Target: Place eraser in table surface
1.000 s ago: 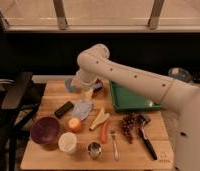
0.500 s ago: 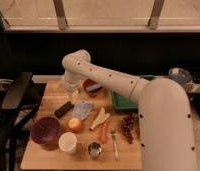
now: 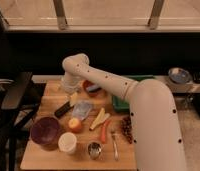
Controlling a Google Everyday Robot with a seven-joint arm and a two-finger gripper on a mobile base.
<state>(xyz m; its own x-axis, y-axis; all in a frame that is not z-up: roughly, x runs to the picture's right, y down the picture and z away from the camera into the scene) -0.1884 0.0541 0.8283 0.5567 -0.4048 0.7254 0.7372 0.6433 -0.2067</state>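
The eraser [image 3: 63, 109], a small black bar, lies flat and slanted on the left part of the table surface [image 3: 50, 157], a light-brown plank top. My gripper [image 3: 70, 91] hangs at the end of the white arm just above and behind the eraser, near a yellow piece [image 3: 73, 98]. It looks open, with nothing held in it. The arm's bulk covers the table's right side, and its wrist partly hides the gripper.
A crumpled blue-grey plastic bag lies right of the eraser. In front are a purple bowl [image 3: 44, 132], a white cup [image 3: 68, 142], an orange fruit [image 3: 74, 124], a metal cup [image 3: 94, 149] and a fork [image 3: 114, 145]. A green tray [image 3: 119, 104] sits behind the arm. A dark chair [image 3: 13, 92] stands at the left.
The arm has swung to the left, carrying the gripper from the table's middle back toward its left rear. The forearm now fills the right foreground. The eraser has not moved.
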